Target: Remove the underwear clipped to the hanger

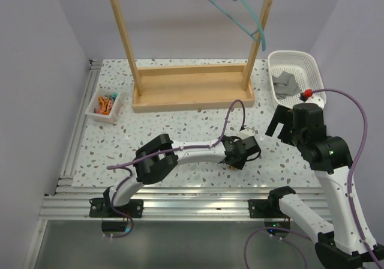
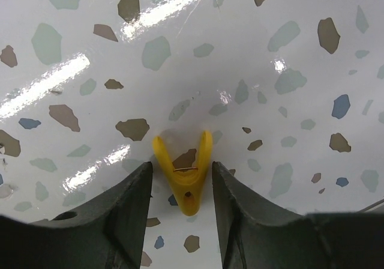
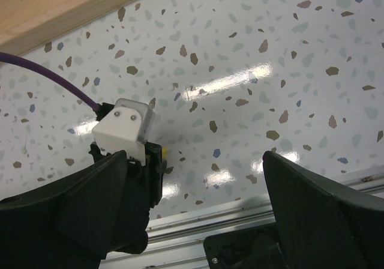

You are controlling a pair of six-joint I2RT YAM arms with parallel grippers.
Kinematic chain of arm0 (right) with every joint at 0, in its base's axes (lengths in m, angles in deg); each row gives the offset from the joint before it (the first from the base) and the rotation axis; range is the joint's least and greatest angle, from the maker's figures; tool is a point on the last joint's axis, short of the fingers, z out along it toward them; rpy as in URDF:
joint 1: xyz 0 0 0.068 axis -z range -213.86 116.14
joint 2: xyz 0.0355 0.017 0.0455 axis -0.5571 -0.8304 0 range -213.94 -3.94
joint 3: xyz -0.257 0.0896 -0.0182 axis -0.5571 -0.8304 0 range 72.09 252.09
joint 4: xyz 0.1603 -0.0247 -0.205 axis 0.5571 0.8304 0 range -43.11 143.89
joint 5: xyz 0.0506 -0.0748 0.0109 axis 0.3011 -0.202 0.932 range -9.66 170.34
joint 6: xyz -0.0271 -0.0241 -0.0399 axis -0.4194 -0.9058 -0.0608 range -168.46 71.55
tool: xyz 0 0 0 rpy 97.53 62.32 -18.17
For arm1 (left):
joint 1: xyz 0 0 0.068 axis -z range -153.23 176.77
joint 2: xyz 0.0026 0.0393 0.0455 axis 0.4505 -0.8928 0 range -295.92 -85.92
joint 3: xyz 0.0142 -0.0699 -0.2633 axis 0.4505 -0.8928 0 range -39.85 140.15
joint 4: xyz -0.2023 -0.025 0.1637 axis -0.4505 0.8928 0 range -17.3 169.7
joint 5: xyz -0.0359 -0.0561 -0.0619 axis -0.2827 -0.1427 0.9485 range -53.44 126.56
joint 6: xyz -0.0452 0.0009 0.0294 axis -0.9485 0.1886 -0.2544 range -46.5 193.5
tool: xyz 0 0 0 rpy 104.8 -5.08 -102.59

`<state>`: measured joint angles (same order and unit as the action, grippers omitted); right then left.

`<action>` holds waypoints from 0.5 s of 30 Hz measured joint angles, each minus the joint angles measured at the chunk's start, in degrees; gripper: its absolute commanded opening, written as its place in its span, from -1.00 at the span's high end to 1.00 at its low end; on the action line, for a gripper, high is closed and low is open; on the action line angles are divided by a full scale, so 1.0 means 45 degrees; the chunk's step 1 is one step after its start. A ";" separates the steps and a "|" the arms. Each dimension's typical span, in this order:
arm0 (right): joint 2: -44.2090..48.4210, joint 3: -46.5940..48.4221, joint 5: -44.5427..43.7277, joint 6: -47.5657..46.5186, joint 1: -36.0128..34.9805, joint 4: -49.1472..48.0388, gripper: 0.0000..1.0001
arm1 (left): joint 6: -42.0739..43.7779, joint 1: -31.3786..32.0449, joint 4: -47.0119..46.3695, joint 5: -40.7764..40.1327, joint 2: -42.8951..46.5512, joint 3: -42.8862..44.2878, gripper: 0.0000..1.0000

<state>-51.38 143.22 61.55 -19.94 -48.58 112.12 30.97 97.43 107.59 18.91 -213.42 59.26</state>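
The teal hanger (image 1: 240,9) hangs high on the wooden frame with no fabric on it. The grey underwear (image 1: 285,84) lies in the white basket (image 1: 312,65) at the back right. My left gripper (image 1: 231,162) points down at the table near the front middle. In the left wrist view it is open (image 2: 182,166), with a yellow clothespin (image 2: 183,176) lying on the table between its fingers (image 2: 129,209), which do not touch it. My right gripper (image 1: 277,125) hovers just right of the left one. It is wide open and empty (image 3: 193,158).
The tall wooden frame (image 1: 192,89) stands on its base at the back middle. A small white bin of coloured clothespins (image 1: 105,105) sits at the left. The left arm's wrist camera housing (image 3: 123,125) shows close beside my right gripper's left finger. An aluminium rail (image 1: 180,192) runs along the table's near edge.
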 measured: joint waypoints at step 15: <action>0.0141 -0.0005 0.0005 0.0000 0.0000 0.0000 -0.97 | -0.0199 -0.0432 0.0296 -0.0865 0.1234 -0.1428 0.51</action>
<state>-50.75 143.20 61.58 -19.94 -48.58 112.12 30.08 95.48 108.92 15.02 -207.87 52.84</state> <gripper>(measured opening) 0.986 0.353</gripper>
